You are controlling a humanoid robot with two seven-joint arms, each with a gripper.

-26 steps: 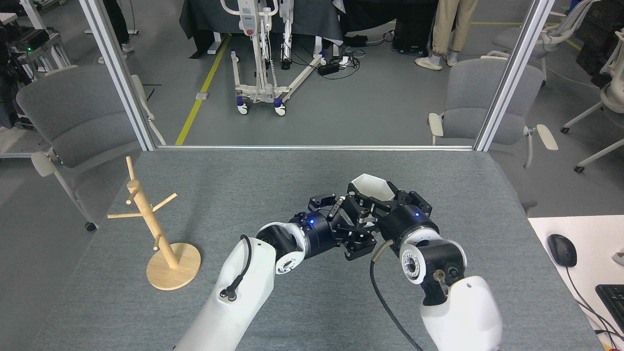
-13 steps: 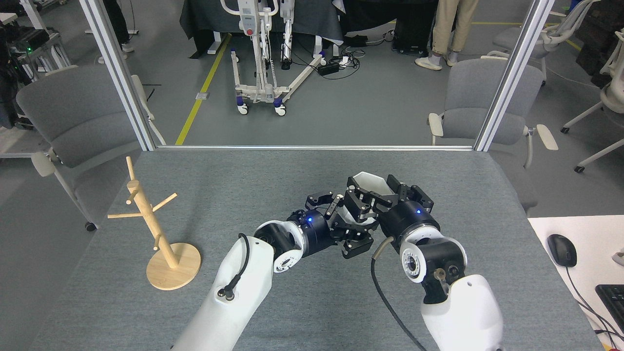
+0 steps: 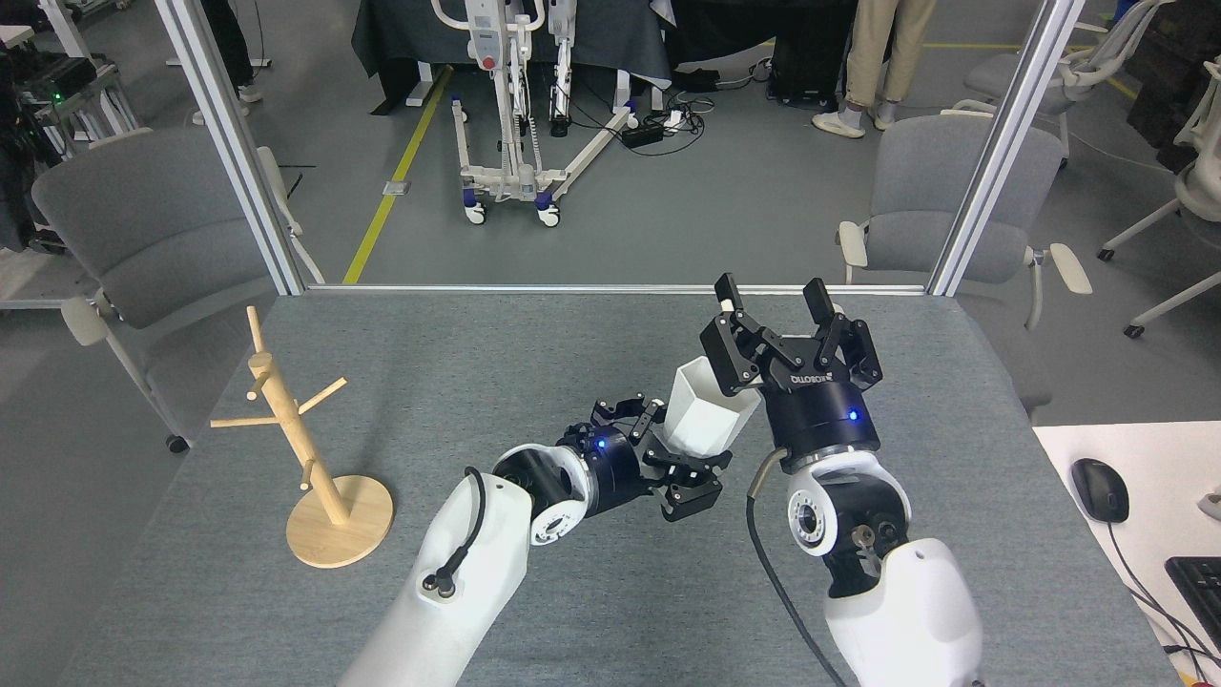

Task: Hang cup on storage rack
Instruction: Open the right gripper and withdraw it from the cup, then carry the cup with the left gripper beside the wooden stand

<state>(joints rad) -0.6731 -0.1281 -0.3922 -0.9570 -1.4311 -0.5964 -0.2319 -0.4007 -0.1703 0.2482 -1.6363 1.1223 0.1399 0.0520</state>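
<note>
Since the earlier frames, the right gripper (image 3: 775,298) has been lifted off the cup (image 3: 708,413) and raised toward 12 o'clock, with its jaws now spread wide and nothing between them. Previously both grippers were crowded around the cup near the table centre; the cup has now been passed to the left gripper (image 3: 679,456) alone and is seen tilted, its hexagonal mouth turned toward 1 o'clock.

The left gripper is clenched on the lower body of the cup, with black fingers (image 3: 694,489) visible on the near side and further fingers on the far side. The cup is held above the table (image 3: 496,343), just right of centre, and its right wall is located just beside the right gripper's housing; whether contact is made cannot be determined.

The storage rack (image 3: 303,447) is unchanged in position at 9 o'clock from the cup, well apart from both grippers. It stands upright on its round disc base near the left table edge, and no peg is occupied.

Grey chairs (image 3: 930,205) are located beyond the far table edge, and a computer mouse (image 3: 1099,489) is placed on a white desk at 3 o'clock.
</note>
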